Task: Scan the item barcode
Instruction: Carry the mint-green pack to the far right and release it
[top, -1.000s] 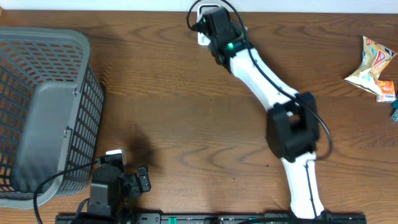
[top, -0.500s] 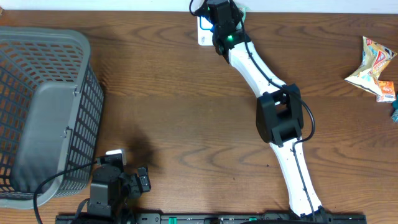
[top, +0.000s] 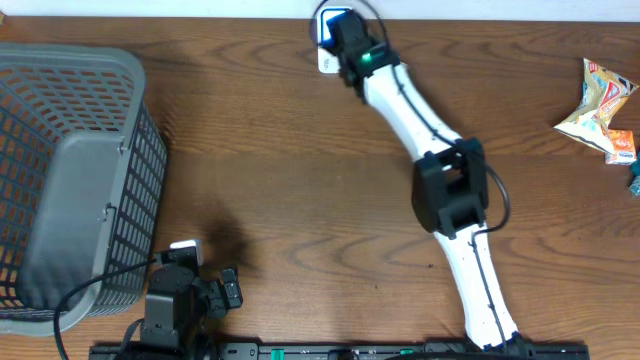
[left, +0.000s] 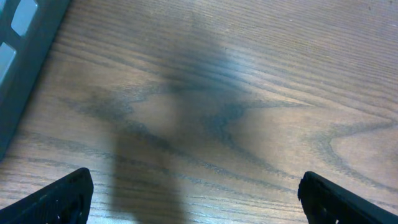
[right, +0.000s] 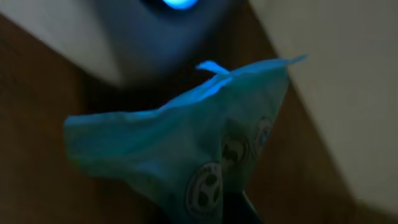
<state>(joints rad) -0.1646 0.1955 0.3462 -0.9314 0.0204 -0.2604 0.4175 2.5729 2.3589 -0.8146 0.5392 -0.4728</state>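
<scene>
A: While the left gripper (left: 199, 204) hangs low by the front edge, beside the basket (top: 140, 190), how do its jaws stand?
B: Spread wide over the wooden table (left: 261, 93), grasping nothing.
A: And farther out?
B: The right gripper (top: 347, 32) is at the far edge, clenched on a crinkled packet (right: 199, 143). The packet hangs just in front of the scanner (right: 177, 18), washed in its blue glow.

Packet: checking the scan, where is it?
The packet fills the middle of the right wrist view, close below the lit scanner at the table's far edge.
</scene>
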